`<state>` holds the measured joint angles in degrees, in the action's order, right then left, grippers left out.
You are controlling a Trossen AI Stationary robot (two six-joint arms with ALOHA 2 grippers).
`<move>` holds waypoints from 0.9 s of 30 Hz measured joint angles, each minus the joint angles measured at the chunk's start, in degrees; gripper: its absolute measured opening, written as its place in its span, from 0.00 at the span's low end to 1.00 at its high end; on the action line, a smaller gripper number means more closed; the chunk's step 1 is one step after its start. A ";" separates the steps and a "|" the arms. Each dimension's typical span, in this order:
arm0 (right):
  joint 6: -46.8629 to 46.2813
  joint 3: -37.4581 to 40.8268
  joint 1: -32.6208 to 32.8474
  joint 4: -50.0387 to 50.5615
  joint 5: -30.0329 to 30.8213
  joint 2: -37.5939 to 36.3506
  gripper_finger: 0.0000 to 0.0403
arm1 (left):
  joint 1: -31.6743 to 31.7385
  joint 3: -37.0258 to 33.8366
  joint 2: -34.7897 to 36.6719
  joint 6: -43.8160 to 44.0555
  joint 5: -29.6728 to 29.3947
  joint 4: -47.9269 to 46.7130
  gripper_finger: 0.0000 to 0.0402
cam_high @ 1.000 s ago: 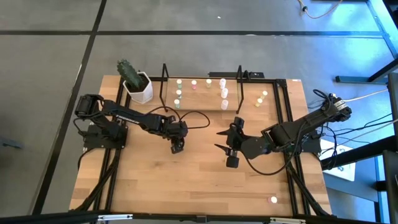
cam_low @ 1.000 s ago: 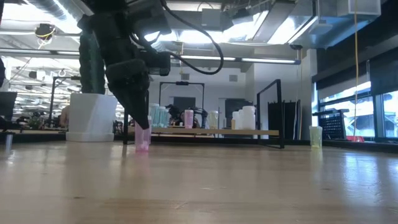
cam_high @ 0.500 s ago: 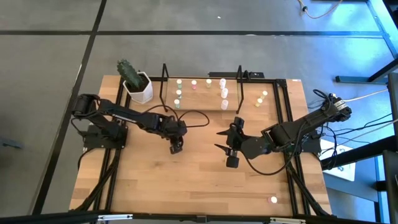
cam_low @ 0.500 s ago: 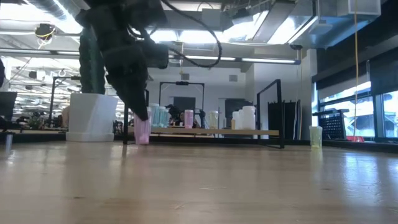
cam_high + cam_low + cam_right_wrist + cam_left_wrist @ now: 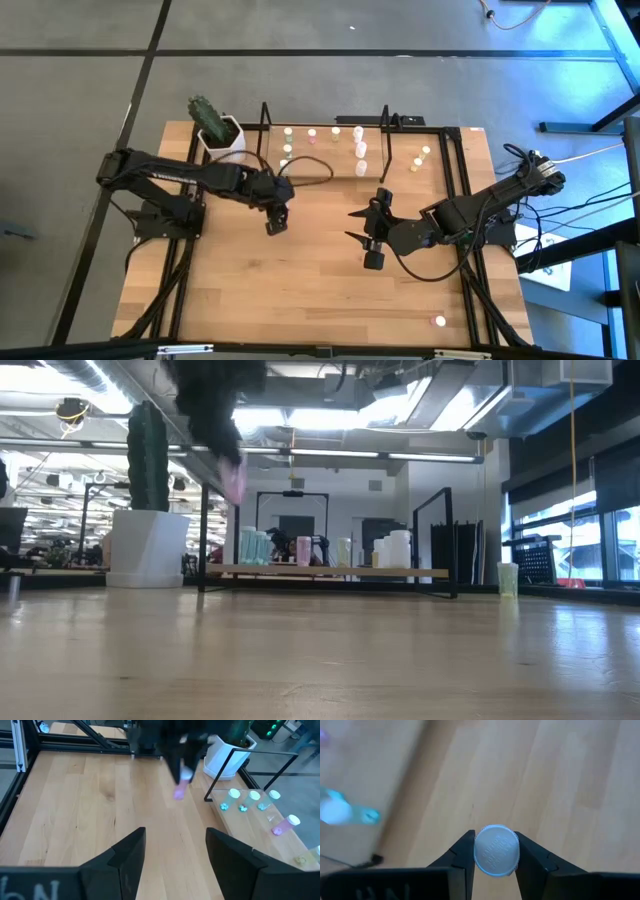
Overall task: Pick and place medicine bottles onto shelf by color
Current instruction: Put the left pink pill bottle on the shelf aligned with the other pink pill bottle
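Note:
My left gripper (image 5: 275, 222) is shut on a small pink medicine bottle (image 5: 234, 478), held well above the table in front of the shelf; it also shows in the right wrist view (image 5: 180, 790). The shelf (image 5: 325, 172), black wire with a wooden floor, stands at the far middle and carries several bottles: green at its left, pink (image 5: 312, 133), yellow (image 5: 336, 131), white (image 5: 361, 150) at its right. My right gripper (image 5: 356, 226) is open and empty over the table's middle right. My left gripper pinches the bottle between its two fingers (image 5: 462, 852), at the sides of its round cap end (image 5: 480, 851). The fingers come from above and point down. The bottle is lifted clear of the table and hangs a little tilted below the fingers.
A white hexagonal pot with a cactus (image 5: 222, 140) stands left of the shelf. Two yellowish bottles (image 5: 421, 158) stand right of the shelf. One bottle (image 5: 439, 321) stands near the table's near right corner. Black rails (image 5: 468, 200) run along the table's sides.
My left gripper has risen with the pink bottle, which stood on the table a second ago and now hangs clear of it. The gripper has also gone a little toward the table's far left, toward the shelf.

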<state>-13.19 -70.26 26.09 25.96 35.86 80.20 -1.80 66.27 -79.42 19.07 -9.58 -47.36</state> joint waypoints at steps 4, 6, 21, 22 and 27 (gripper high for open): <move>-0.07 0.00 0.01 -0.02 0.00 0.00 0.52 | 2.78 7.17 -0.02 -2.40 0.06 -3.66 0.23; -0.34 0.00 0.01 -0.02 -0.02 0.00 0.52 | 4.69 10.60 -0.02 -3.68 0.09 -4.81 0.23; -9.12 -0.02 -2.03 0.17 10.43 -0.02 0.52 | 16.77 26.18 -10.66 -15.18 5.31 -8.74 0.23; -9.14 -0.02 -2.03 0.17 12.20 -0.02 0.52 | 17.42 26.59 -11.65 -15.63 5.31 -8.78 0.23; -8.98 -0.02 -2.05 0.15 16.94 -0.02 0.52 | 20.77 27.62 -16.31 -18.11 5.98 -8.47 0.23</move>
<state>-22.17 -70.28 24.04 26.11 52.79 80.18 18.97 93.89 -95.72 0.96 -3.60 -55.83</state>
